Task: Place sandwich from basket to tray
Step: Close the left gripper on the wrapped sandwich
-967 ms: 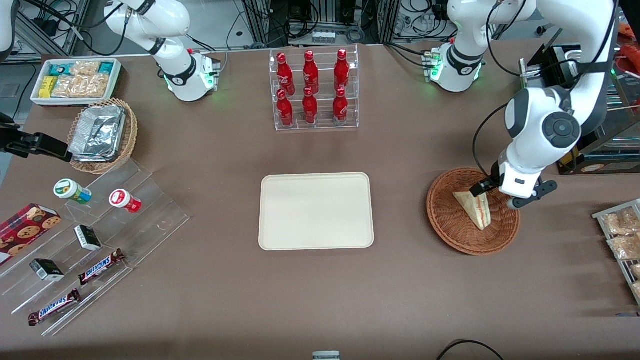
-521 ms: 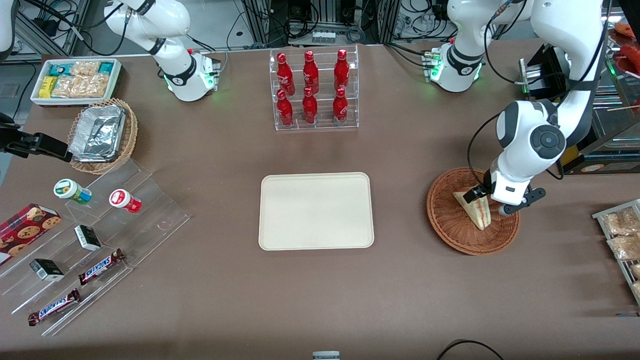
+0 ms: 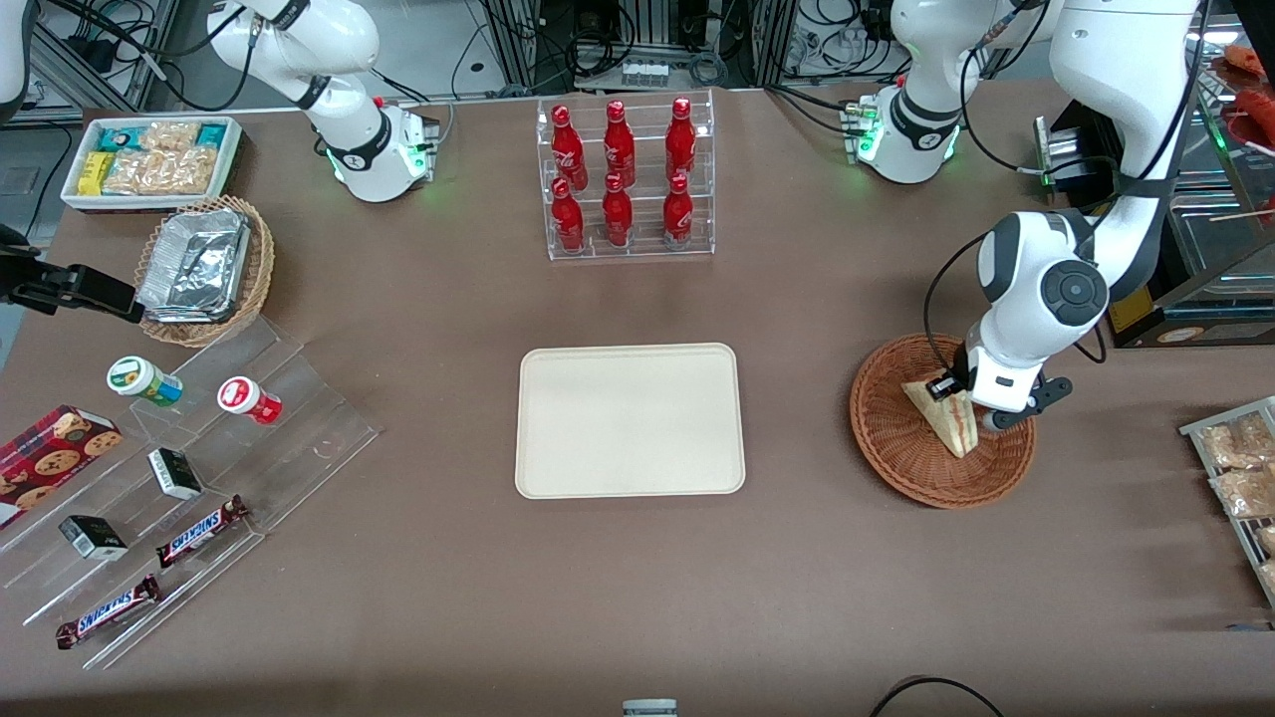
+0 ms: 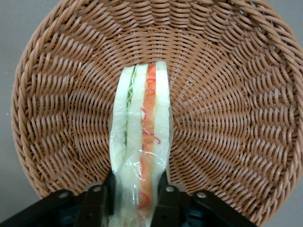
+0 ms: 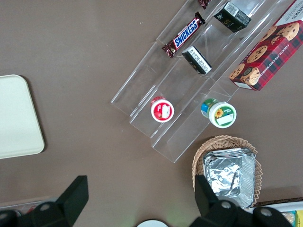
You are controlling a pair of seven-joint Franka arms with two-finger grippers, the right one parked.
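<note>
The claw (image 4: 137,194) hides the sandwich's (image 4: 140,156) near end, and the basket's (image 4: 42,118) rim is cut off.

I see the sandwich (image 3: 946,421) lying in the basket (image 3: 896,453), my gripper (image 4: 137,195) down in there with a finger on each side of it. The tray (image 3: 630,419) sits well apart, toward the parked arm's end, nearer the camera than the bottle rack (image 3: 628,179).

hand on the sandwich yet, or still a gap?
Touching. In the left wrist view both fingers of the hand press against the sandwich sides, no gap; it sits in the basket.
</note>
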